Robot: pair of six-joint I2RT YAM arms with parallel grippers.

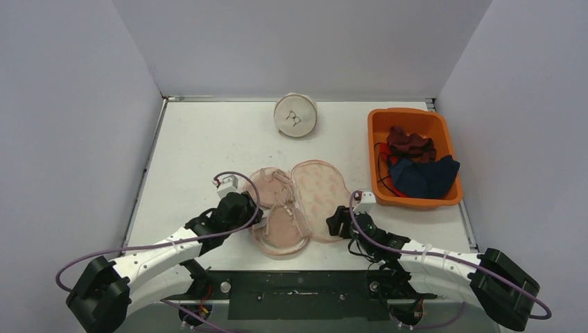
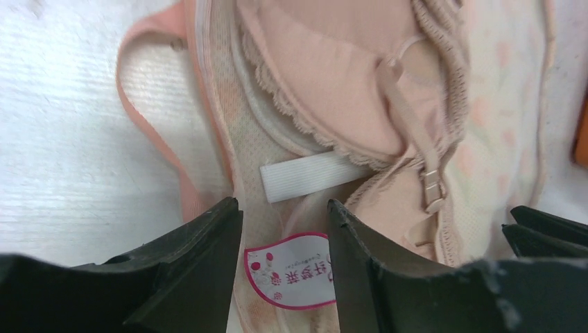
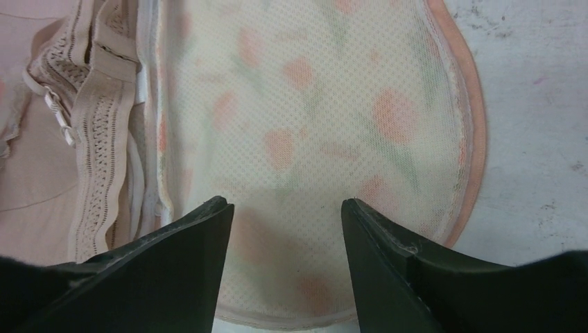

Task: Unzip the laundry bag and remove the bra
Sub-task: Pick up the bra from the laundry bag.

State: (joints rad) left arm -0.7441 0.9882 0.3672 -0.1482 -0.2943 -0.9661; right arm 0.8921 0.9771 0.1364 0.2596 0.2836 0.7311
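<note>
Just ahead of the empty, parted left gripper (image 2: 283,205), one beige lace bra (image 2: 326,83) is seen inside one unzipped floral mesh laundry bag (image 3: 312,125); the right gripper (image 3: 284,203) is held unclenched above its flap.

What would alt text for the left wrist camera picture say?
A peach lace-trimmed bra lies inside the unzipped mesh laundry bag. The left gripper has its two black fingers apart at the bottom edge, framing a pink-bordered label.
</note>
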